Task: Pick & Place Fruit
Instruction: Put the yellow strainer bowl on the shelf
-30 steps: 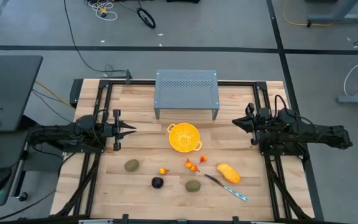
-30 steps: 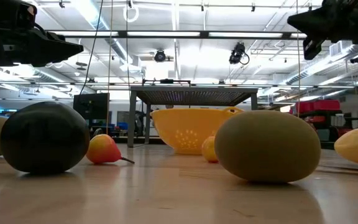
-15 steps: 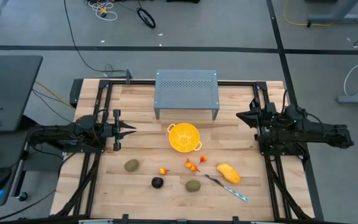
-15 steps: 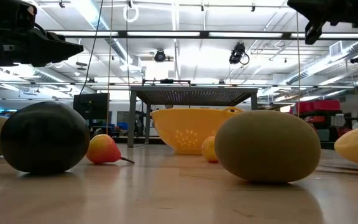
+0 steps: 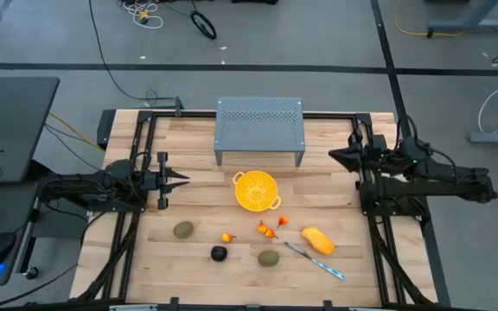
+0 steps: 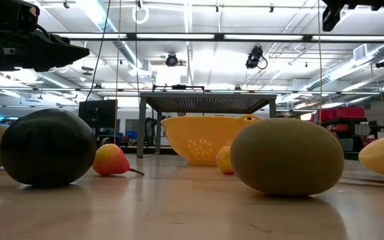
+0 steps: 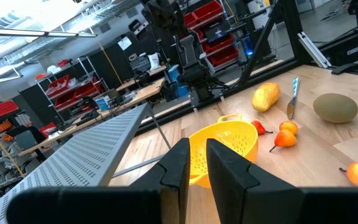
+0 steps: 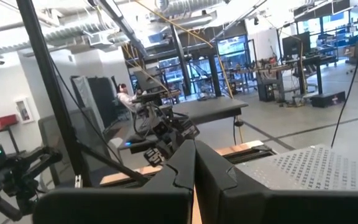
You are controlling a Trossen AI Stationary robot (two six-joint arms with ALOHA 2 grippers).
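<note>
We see the left gripper [image 5: 180, 180] hanging empty over the table's left side, fingers a narrow slit apart. The right gripper [image 5: 335, 155] is pressed together, empty, raised at right. The fruit [image 5: 317, 240] lies on the front boards, near the colander [image 5: 257, 190].

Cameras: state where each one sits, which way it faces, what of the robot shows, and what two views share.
High: overhead, slanting down; both arms, left gripper, right gripper.
Low: at table height, level across; arms at top, dark ball close.
Left wrist: looks past its fingers at the colander.
Right wrist: past shut fingers toward the room.
Shared: colander, in high and low.
</note>
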